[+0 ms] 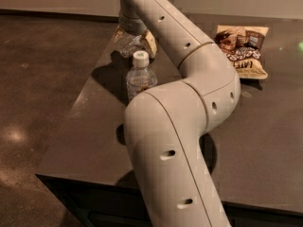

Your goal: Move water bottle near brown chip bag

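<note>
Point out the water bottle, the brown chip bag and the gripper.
water bottle [127,47]: camera view, on its crinkled clear body.
brown chip bag [241,51]: camera view, on the middle of its printed face.
gripper [136,36]: camera view, on its tip, down at the water bottle.

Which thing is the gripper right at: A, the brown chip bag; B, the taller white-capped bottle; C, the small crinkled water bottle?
C: the gripper is right at the water bottle near the far edge of the table. The white-capped bottle stands nearer the camera, and the brown chip bag lies off to the right.
</note>
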You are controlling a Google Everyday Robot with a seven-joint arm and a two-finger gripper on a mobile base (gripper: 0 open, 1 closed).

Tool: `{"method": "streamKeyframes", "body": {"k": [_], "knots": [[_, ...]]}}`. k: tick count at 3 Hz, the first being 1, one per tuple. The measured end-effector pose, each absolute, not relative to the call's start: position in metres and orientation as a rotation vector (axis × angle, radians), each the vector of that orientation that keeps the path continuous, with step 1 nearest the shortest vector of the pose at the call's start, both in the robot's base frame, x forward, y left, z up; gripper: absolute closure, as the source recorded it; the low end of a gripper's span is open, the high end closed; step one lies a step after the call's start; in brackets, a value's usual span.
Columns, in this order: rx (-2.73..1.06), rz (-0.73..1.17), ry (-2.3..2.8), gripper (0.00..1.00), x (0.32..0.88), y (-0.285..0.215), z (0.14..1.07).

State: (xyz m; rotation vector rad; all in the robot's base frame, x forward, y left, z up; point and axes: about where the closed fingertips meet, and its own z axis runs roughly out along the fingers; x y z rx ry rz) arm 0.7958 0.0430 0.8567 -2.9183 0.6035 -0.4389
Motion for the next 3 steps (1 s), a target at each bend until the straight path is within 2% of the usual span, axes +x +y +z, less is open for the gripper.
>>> {"method": "streamKeyframes", "body": {"k": [3], "knots": [[-2.929, -0.437, 0.660, 0.88, 0.796, 0.033, 0.860]]}}
